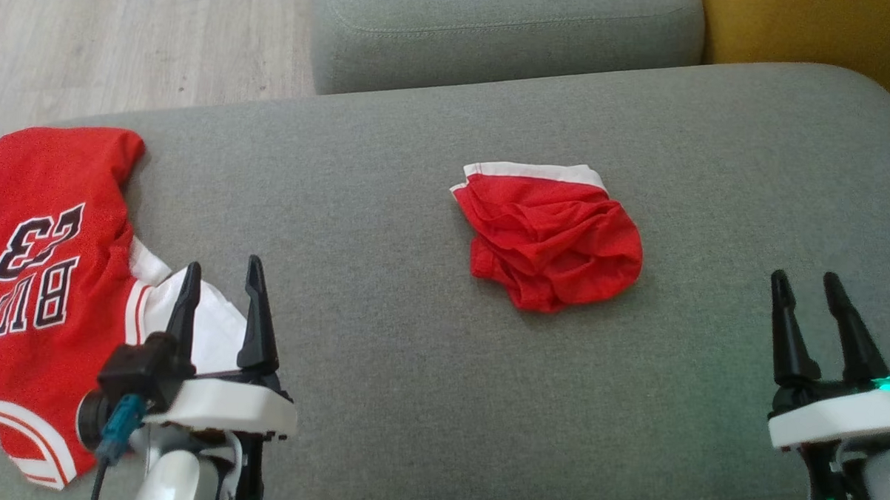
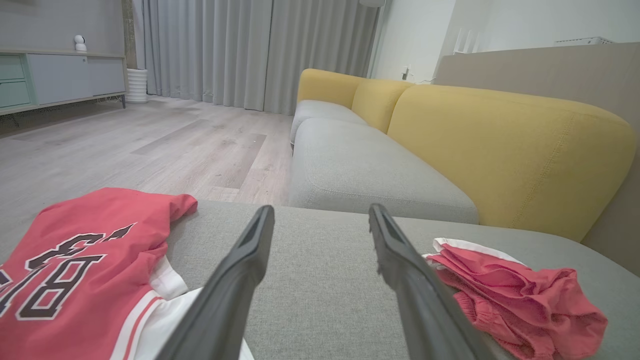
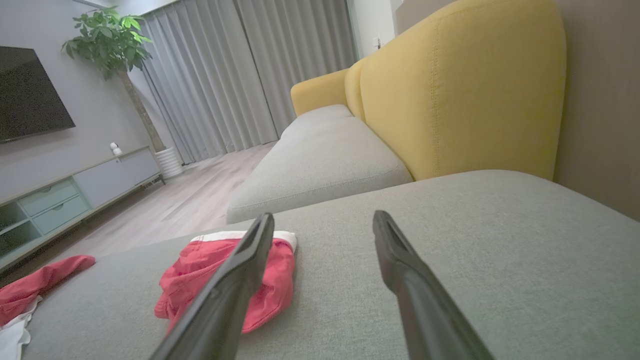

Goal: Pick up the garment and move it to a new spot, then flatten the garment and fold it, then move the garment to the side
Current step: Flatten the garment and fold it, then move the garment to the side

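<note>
My left gripper (image 1: 224,264) and right gripper (image 1: 805,277) stand open, empty. I should pinch the shorts (image 1: 556,239) by the waistband (image 1: 536,170), since the hems seem buried.

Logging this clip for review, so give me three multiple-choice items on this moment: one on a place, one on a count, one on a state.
1. Where on the grey fabric cushion do the crumpled red shorts with a white waistband lie?
A. at its far left edge
B. near its middle
C. hanging over its near edge

2. How many red garments lie on the cushion?
A. one
B. two
C. four

3. How do the left gripper and the right gripper stand?
A. both open and empty
B. both shut on cloth
C. left shut on the jersey, right open

Answers:
1 B: the head view shows the shorts central, with bare cushion all around.
2 B: the shorts and the red jersey with black lettering at the left.
3 A: each wrist view shows the fingers spread with nothing between them.
</note>
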Robot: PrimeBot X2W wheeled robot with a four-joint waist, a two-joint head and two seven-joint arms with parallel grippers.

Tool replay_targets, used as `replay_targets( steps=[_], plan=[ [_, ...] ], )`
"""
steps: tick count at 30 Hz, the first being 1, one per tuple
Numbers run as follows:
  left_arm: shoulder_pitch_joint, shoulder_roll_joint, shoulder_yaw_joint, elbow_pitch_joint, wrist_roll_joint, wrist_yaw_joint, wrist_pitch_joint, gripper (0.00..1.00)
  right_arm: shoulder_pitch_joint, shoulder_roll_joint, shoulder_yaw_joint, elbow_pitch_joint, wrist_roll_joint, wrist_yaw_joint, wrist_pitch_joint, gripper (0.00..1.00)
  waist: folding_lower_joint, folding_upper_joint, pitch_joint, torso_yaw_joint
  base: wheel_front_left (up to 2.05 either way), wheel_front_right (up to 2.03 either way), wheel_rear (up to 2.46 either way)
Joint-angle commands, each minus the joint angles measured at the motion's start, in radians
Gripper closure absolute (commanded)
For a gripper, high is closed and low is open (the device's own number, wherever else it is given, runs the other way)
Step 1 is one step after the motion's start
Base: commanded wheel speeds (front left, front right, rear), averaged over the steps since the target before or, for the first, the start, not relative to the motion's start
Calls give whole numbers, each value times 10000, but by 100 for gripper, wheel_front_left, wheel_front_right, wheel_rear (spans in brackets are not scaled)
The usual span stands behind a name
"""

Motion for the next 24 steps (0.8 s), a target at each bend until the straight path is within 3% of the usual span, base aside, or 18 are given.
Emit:
replay_targets(
  steps=[1,8,13,17,24],
  plan=[
    [-326,16,245,-299,62,4,-120,0,-310,-137,-38,-420,-158,-7,26,0,0,0,9,21,0,0,0],
    [-423,15,44,-207,-92,37,-120,0,-543,-105,-240,-575,-391,-7,560,0,0,0,107,200,0,0,0],
    [-679,15,-189,-197,-234,29,-120,0,-1830,-377,-6,-193,160,-7,1299,0,0,0,507,455,0,0,0],
    [-1108,15,-735,-172,-371,78,-120,0,-3912,-758,385,1580,834,-7,2343,0,0,0,1098,1046,0,0,0],
    [-1578,15,-1424,-170,-639,339,-120,0,-6100,-1077,1322,4515,1923,-7,3822,0,0,0,1695,2209,0,0,0]
  ],
)
